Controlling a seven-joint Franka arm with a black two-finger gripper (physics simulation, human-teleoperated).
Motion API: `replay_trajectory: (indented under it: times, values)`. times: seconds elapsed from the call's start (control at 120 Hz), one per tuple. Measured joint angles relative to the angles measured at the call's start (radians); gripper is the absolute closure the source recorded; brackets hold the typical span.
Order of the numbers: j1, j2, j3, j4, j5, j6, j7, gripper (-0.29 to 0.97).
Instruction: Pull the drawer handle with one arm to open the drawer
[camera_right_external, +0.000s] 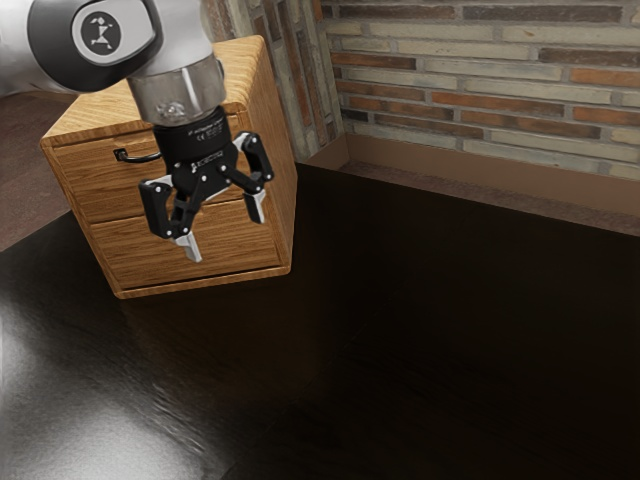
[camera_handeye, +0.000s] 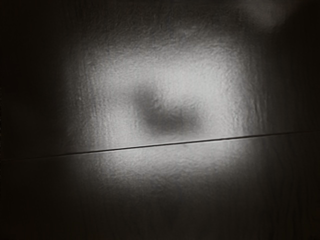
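Drawer handle (camera_right_external: 132, 156) is a black bar on the upper drawer (camera_right_external: 95, 175) of the wooden cabinet (camera_right_external: 245, 85), at the exterior view's upper left. The drawer front looks flush with the cabinet face. The handle's right end runs behind your hand's black body. The fingers (camera_right_external: 188, 246) hang lower than the handle and toward the exterior view's right, over the lower drawer (camera_right_external: 235, 250) in the picture. You can't tell if they touch the wood. They are spread wide with nothing between them. The tips point down at the dark surface (camera_right_external: 420, 360), tilted a little. The arm (camera_right_external: 90, 35) enters from the upper left, above the cabinet. The wrist view looks at the surface (camera_handeye: 150, 200): a glare patch and one thin seam line (camera_handeye: 160, 144).
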Motion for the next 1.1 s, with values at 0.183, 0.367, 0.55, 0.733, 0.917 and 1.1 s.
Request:
replay_trajectory:
  times: [0.183, 0.367, 0.55, 0.733, 0.917, 1.1]
  values:
    - [0.005, -0.001, -0.001, 0.0, 0.001, -0.003, -0.019, 0.0]
    - [0.009, -0.004, 0.001, 0.005, -0.005, -0.006, -0.035, 0.0]
    - [0.044, -0.097, -0.004, 0.167, 0.008, -0.043, -0.08, 0.0]
    - [0.054, -0.031, 0.006, 0.189, 0.028, -0.014, -0.153, 0.0]
    - [0.048, 0.065, 0.03, 0.28, 0.132, 0.085, -0.191, 0.0]
    - [0.065, 0.094, 0.123, 0.326, 0.173, 0.149, -0.21, 0.0]
